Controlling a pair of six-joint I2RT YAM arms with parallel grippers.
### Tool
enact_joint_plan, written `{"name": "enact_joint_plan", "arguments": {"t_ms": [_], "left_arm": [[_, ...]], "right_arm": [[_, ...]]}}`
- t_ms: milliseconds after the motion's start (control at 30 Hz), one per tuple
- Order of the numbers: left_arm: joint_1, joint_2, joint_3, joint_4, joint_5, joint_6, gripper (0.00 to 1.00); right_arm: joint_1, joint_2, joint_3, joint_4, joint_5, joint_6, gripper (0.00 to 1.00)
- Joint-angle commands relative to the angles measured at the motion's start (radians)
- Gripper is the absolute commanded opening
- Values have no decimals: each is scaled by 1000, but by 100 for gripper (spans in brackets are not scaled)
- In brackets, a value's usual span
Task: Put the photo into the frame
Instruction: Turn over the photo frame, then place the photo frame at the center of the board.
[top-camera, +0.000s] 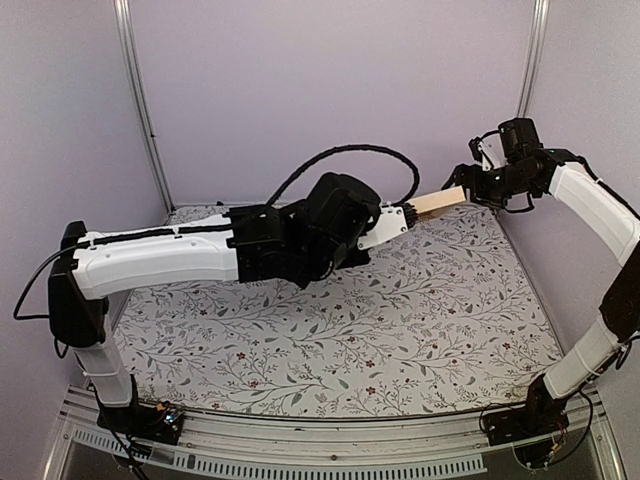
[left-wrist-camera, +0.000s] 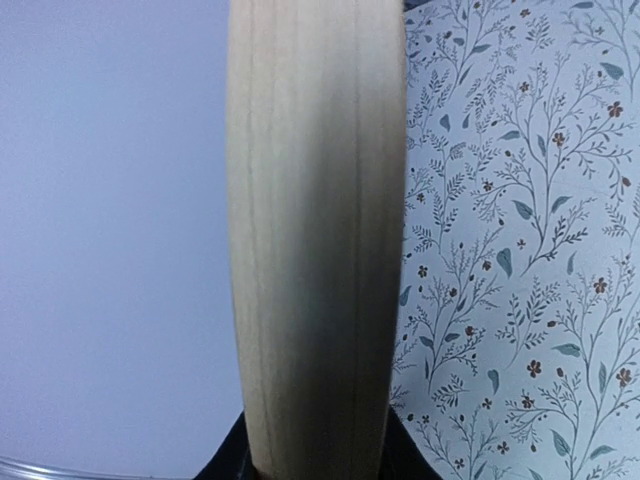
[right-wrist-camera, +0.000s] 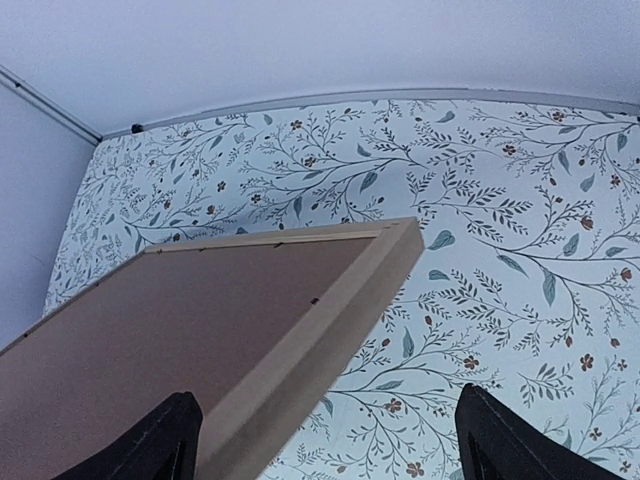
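From above, my left pincer (top-camera: 405, 214) is pinching one end of the frame (top-camera: 440, 202). Here the frame shows only as a short pale wooden bar, held up off the far right part of the flowered surface (top-camera: 400, 330). My right pincer (top-camera: 462, 180) sits at the bar's other end, close to the right-hand wall (top-camera: 585, 80), and a wide stretch of surface shows in front of both arms. In my left wrist view the frame (left-wrist-camera: 315, 250) is a broad strip of light, straight-grained wood running top to bottom, its lower end clamped between my dark fingers (left-wrist-camera: 225, 468), with plain wall (left-wrist-camera: 110, 200) to its left and surface (left-wrist-camera: 520, 250) to its right. In my right wrist view the frame (right-wrist-camera: 335, 300) reaches in from the lower left, thin wood strips around a brown board (right-wrist-camera: 170, 340), its corner pointing toward the far wall. My right pincer (right-wrist-camera: 330, 445) is spread wide, and the near strip runs down beside the left-hand finger (right-wrist-camera: 170, 440); I cannot tell whether they touch. Right of that corner, patterned surface (right-wrist-camera: 500, 250) shows up to its far edge
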Motion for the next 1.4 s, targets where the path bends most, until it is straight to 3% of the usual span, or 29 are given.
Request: {"name": "enact_joint_plan", "arguments": {"t_ms": [0,367,800,933,1100,1367], "left_arm": [[56,-116,154,100,-89,-15,0],[243,-136,424,-122,172,-336,0],[582,-235,453,-172,676,-839,0],[714,-271,356,-110,882,-1005,0],[870,-368,13,170,1163,-1258,0],[924,-359,-324,534,1378,-1546,0]], "right_arm": [[-38,-51,-4,3,-4,2,92],[-70,-73,-7,15,-17,15,92],[-70,-55,-29,15,-68,15,90],[-70,-54,-40,17,-79,15,90],[-69,-47,-60,25,-94,16,89],[-71,-20,-65,27,-114,17,88]]}}
